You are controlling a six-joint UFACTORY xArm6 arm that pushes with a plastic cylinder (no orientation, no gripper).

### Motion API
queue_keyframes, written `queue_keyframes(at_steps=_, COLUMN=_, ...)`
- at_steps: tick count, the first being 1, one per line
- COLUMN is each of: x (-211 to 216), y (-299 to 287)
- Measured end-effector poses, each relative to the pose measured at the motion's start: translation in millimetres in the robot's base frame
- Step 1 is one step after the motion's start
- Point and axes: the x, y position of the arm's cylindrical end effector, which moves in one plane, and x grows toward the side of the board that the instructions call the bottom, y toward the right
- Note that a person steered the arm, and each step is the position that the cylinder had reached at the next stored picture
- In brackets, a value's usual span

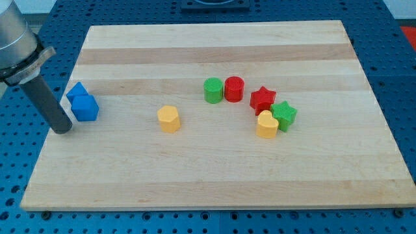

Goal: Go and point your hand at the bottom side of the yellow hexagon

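Observation:
The yellow hexagon [168, 119] sits on the wooden board [214, 169] left of the middle. My tip [63, 130] rests at the board's left edge, far to the view's left of the hexagon and slightly lower. The rod rises up and to the left from there. Two blue blocks [82, 103] lie touching each other just to the right of my tip, between it and the hexagon.
A green cylinder [212, 90] and a red cylinder [234, 88] stand side by side right of the middle. A red star [262, 99], a green star [284, 115] and a yellow heart [266, 125] cluster further right.

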Motion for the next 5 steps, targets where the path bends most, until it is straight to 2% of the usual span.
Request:
queue_keyframes(at_steps=1, x=23.0, y=38.7)
queue_keyframes(at_steps=2, x=24.0, y=94.1)
queue_keyframes(at_steps=3, x=18.9, y=115.0)
queue_keyframes(at_steps=5, x=49.0, y=192.7)
